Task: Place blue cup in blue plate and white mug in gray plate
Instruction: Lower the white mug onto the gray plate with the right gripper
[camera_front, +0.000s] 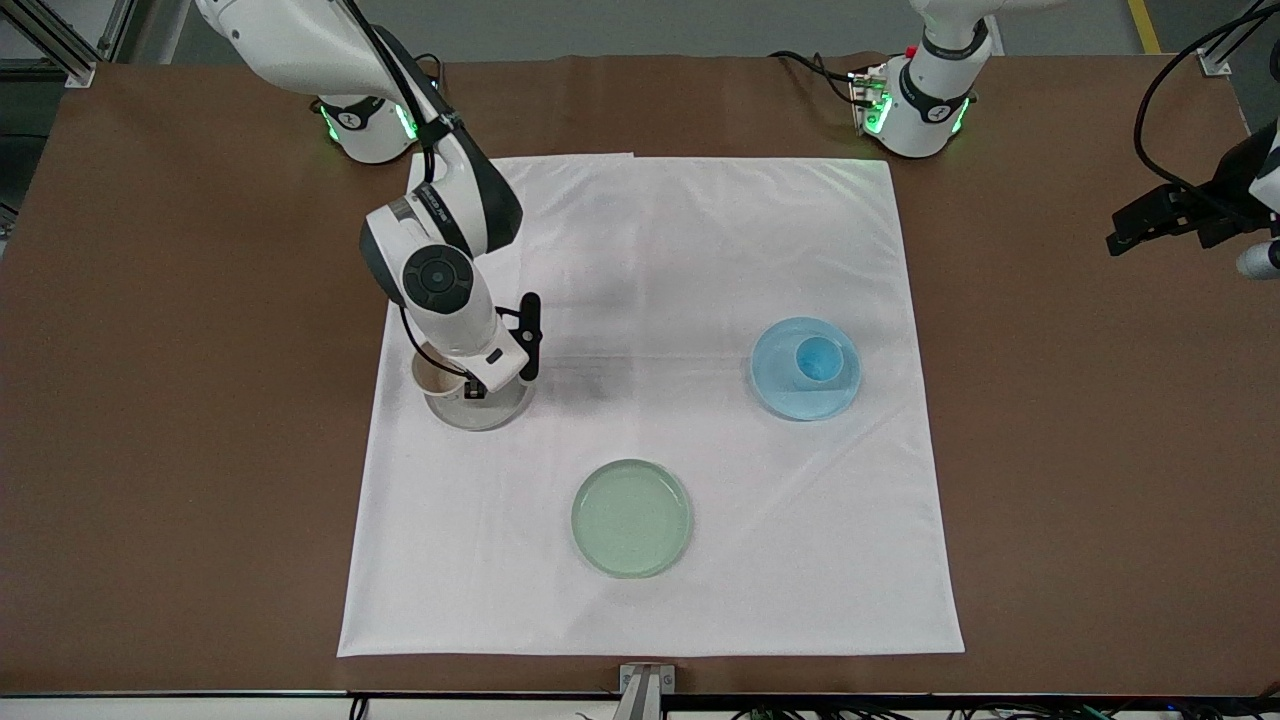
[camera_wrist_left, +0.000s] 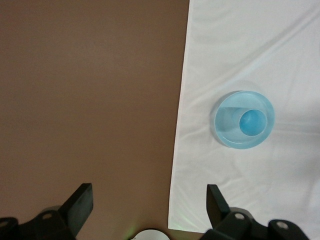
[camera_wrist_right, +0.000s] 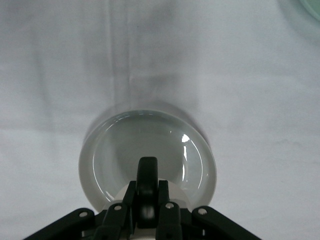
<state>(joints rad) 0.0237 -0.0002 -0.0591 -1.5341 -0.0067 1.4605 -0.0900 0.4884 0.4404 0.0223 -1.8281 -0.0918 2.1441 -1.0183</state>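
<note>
The white mug (camera_front: 432, 378) hangs by its black loop handle (camera_wrist_right: 147, 172) in my shut right gripper (camera_front: 480, 385), over the gray plate (camera_front: 497, 410). I cannot tell whether its base touches the plate. In the right wrist view my right gripper (camera_wrist_right: 147, 210) clamps the handle, with the mug's white body (camera_wrist_right: 176, 192) under it and the gray plate (camera_wrist_right: 150, 140) below. The blue cup (camera_front: 817, 359) stands upright in the blue plate (camera_front: 790, 395); both show in the left wrist view, cup (camera_wrist_left: 252, 122) in plate (camera_wrist_left: 227, 127). My left gripper (camera_front: 1130, 235) waits open and empty (camera_wrist_left: 150, 205) over bare brown table.
A pale green plate (camera_front: 631, 518) lies empty on the white cloth (camera_front: 650, 250), nearer the front camera than the other two plates. The cloth covers the middle of the brown table (camera_front: 180, 400). Black cables hang by the left arm's end.
</note>
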